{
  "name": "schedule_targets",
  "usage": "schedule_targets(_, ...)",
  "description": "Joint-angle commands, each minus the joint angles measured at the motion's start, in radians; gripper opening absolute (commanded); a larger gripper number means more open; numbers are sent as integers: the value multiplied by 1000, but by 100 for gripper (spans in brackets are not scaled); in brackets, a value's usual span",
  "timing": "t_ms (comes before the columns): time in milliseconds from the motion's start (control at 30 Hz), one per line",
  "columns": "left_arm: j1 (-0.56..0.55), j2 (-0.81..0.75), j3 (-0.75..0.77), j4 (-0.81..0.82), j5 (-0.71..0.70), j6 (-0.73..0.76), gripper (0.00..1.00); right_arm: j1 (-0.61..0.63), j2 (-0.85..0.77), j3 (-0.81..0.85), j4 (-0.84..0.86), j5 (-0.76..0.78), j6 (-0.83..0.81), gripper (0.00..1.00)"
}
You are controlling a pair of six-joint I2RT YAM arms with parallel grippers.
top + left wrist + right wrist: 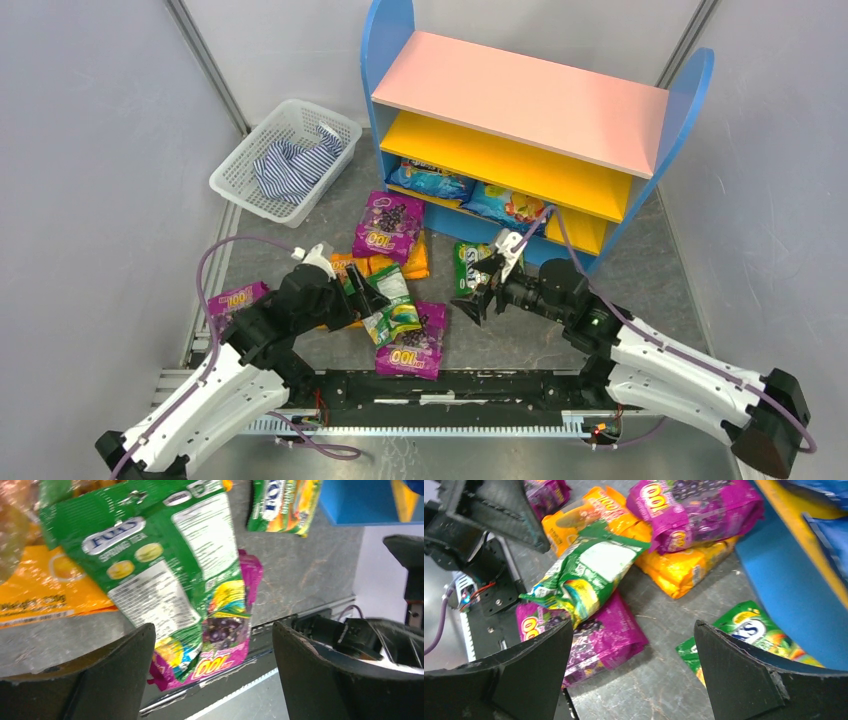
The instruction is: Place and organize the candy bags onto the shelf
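The shelf (520, 95) stands at the back right, with blue bags (432, 181) on its lowest tier. Loose candy bags lie in front of it: a purple one (388, 225) over an orange one (412, 262), a green FOX'S bag (398, 312) resting on another purple bag (412, 350), and a third purple one (235, 298) at the far left. My left gripper (214, 627) is open, its jaws spread above that green bag (150, 545). My right gripper (633, 624) is open over bare table beside a second green FOX'S bag (749, 630).
A white mesh basket (240, 170) holding a blue-white striped cloth (295, 165) sits at the back left. The arms' mounting rail (450, 385) runs along the near edge. The shelf's blue base (784, 595) is close to my right gripper's right finger.
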State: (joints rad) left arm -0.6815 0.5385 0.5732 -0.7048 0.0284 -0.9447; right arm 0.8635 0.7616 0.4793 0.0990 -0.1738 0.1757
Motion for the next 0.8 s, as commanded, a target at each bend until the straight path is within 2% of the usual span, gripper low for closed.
schedule_targets(0,-3,-5,-26,-98,-66,-137,91,92,49,-5,84,72,-18,98)
schedule_targets(100,-3,-43,-72,-98,-36,-215,91,139,89,-4,108,99,-20,98)
schedule_targets(233,-3,-76,-107,-79,-43,-229,91,178,129,-4,141,107,-18,98)
schedule_targets(367,-3,-78,-203,133,91,-236,92,225,163,6,151,143,-36,98)
schedule_targets(467,-3,-75,-281,301,170,-278,88,251,182,14,145,167,-61,98)
schedule_targets(567,-3,-82,-284,305,144,-291,71,280,198,13,153,167,-100,98)
schedule_targets(767,-3,-181,-284,282,99,-320,47,365,204,-35,252,191,-301,98)
